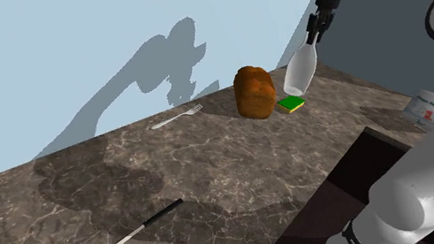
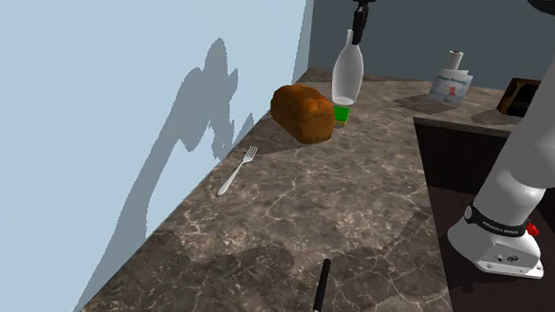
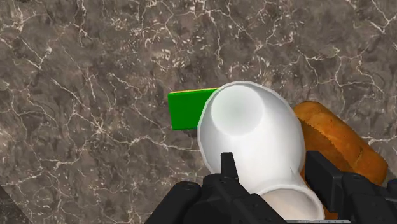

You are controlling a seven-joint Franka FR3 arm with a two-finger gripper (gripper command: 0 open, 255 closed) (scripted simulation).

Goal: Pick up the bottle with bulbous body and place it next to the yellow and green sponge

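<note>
Bottle point(image 1: 301, 72), white, bulbous, clasped in end effector point(image 1: 314, 37), marbled counter point(image 1: 214, 171)

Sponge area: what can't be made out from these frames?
- Sponge: wrist view, partly covered by the bottle; second exterior view, mostly behind bottle and bread loaf.
- Bread loaf: wrist view, partly behind bottle and gripper.
- Spatula: second exterior view, blade cut off by bottom edge.
- Labelled white item: second exterior view, print too small to read.

White bottle point(image 1: 300, 72), green sponge point(image 1: 293, 104), brown loaf point(image 1: 255, 93)
</note>
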